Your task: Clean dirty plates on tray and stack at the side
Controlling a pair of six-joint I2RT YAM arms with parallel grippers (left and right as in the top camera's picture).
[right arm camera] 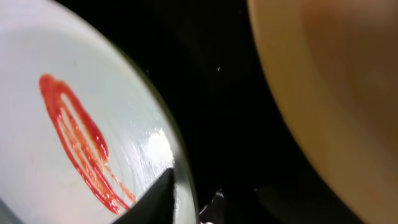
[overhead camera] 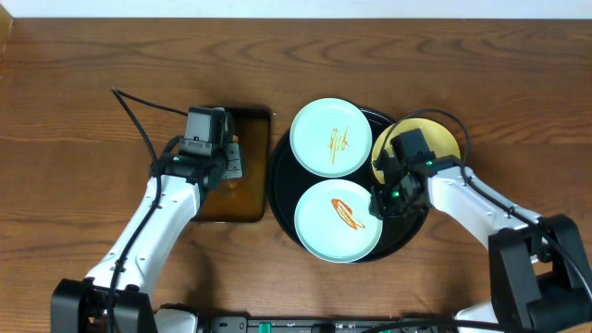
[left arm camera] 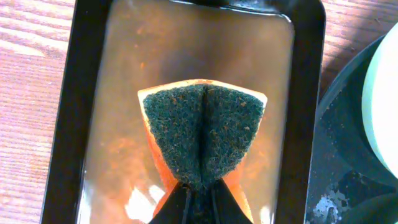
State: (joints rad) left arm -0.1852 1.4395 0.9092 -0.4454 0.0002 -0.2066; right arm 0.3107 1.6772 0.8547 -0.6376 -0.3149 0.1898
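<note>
While my left hand (left arm camera: 199,198) is clamped on the folded sponge (left arm camera: 202,134) above the brown rectangular tray (left arm camera: 62,124), my right hand (overhead camera: 384,199) sits at the rim of the near mint plate (overhead camera: 338,220) on the black tray (right arm camera: 211,93), one finger (right arm camera: 152,199) over its edge; whether it grips, I cannot tell.

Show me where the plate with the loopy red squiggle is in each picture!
Overhead: the loopy plate sits at the front of the black tray.
Left wrist: a pale plate edge at far right; cannot tell if it's this one.
Right wrist: the loopy plate fills the left side.
Shared landmark: the black tray, in all three.
</note>
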